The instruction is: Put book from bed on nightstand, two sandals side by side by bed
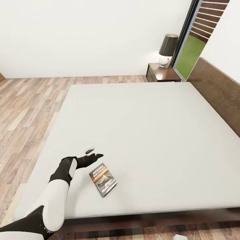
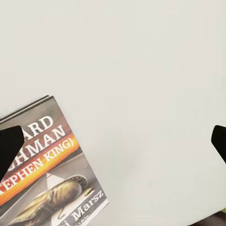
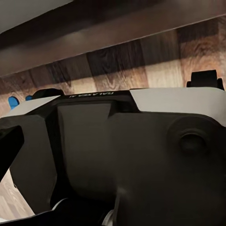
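Over the near part of the large low bed's plain pale grey mattress (image 1: pixel 140 133), the left gripper (image 1: pixel 95 154) hung with its two black fingers spread apart and nothing between them, just beside the thin small paperback book (image 1: pixel 103 179) with a dark cover, orange band and white lettering; the book lay flat near the side edge, clear of the dark brown wooden platform frame (image 1: pixel 150 218); in the left wrist view one dark fingertip (image 2: pixel 10 147) overlapped the book's cover (image 2: pixel 47 174) while the other sat well off to the side over bare mattress, so the jaws did not yet straddle it; a good grasp would probably need the gripper shifted across the book, then lowered so one finger could get under an edge, since a thin, flat cover on soft, smooth fabric offers little to pinch; the small dark brown glossy-topped nightstand (image 1: pixel 162 73) stood well away by the flat wooden headboard (image 1: pixel 218 90), carrying a dark-shaded white lamp (image 1: pixel 166 50); the right gripper's state I could not tell; a sliver of bright blue (image 3: pixel 13 100), perhaps a sandal, showed on the wood plank floor (image 3: pixel 155 70)
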Controlling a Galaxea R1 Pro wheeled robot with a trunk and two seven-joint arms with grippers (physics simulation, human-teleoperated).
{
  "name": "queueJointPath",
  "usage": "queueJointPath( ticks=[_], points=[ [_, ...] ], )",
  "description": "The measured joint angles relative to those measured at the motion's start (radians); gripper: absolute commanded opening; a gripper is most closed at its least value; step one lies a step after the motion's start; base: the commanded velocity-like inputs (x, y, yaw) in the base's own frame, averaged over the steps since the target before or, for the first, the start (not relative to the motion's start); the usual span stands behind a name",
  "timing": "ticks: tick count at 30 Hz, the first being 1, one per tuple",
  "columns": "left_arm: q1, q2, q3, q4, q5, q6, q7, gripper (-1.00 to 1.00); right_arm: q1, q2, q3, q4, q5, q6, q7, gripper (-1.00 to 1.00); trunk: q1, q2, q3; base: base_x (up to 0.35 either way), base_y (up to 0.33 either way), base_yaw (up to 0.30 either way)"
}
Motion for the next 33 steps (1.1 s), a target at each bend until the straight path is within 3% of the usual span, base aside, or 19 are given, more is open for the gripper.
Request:
queueJointPath(
  ticks=[26,33],
  points=[
    [0.0,0.0,0.001,0.0,0.001,0.0,0.0,1.0,0.0,0.0,0.0,0.0,0.0,0.0,0.0,1.0,0.1,-0.182,-0.082,0.0,0.0,0.0],
    [0.0,0.001,0.001,0.0,0.041,0.0,0.0,1.0,0.0,0.0,0.0,0.0,0.0,0.0,0.001,1.0,0.127,-0.231,-0.103,0.0,0.0,0.0]
  ],
)
